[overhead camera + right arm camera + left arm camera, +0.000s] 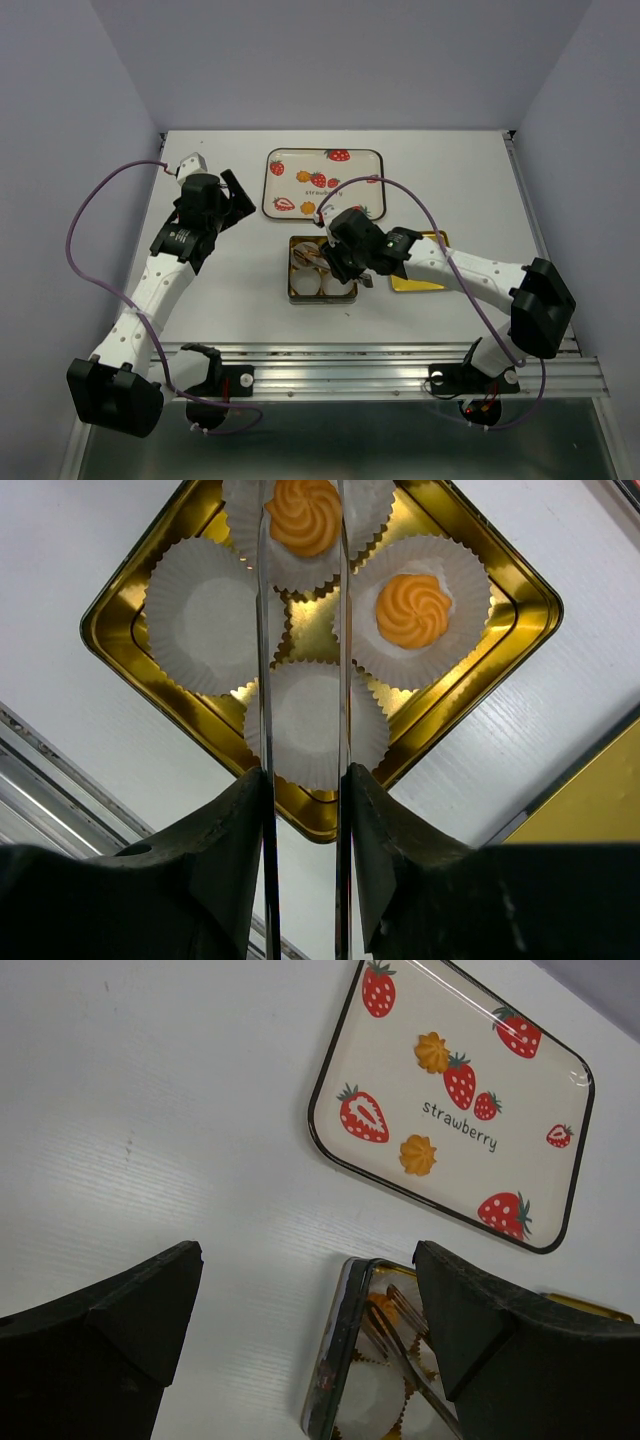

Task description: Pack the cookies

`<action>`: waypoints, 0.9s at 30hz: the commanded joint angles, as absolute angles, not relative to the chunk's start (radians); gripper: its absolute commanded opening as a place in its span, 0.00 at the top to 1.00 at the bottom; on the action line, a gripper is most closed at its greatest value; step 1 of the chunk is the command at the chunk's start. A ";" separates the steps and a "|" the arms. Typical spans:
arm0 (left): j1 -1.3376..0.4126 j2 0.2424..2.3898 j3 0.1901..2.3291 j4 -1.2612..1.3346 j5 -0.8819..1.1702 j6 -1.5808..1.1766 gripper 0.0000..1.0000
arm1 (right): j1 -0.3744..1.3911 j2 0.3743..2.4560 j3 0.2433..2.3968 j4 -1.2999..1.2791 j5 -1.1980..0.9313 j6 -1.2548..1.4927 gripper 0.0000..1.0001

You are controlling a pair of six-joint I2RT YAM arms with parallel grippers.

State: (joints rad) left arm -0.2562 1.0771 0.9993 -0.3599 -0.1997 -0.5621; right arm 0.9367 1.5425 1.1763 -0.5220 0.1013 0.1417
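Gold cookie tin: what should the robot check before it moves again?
1. Square gold metal tin holds four white pleated paper cups: ok.
2. Two small round orange cookies sit in cups: ok.
3. Two cups are empty, with room for more: ok.
4. All cookies packed: not ok. Two others lie on the cream strawberry-printed tray.
5. Right gripper, jaws partly open around thin metal tweezers, is clear of the top cookie: cannot tell.
6. Left gripper, jaws open and empty: ok.
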 commanded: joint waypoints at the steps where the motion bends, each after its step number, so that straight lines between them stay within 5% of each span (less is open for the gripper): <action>1: -0.262 1.052 1.014 -0.354 -0.218 -0.555 0.01 | 0.943 1.539 1.190 -0.477 0.120 0.129 0.57; 8: -0.262 1.051 1.012 -0.353 -0.218 -0.555 0.01 | 0.943 1.539 1.192 -0.474 0.126 0.130 0.48; 27: -0.264 1.051 1.011 -0.350 -0.213 -0.552 0.01 | 0.943 1.418 1.223 -0.499 0.139 0.104 0.48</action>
State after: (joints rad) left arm -0.2565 1.0771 0.9993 -0.3634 -0.1997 -0.5617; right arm 0.9367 1.5150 1.1767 -0.5201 0.1204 0.1318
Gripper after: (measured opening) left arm 0.989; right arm 0.525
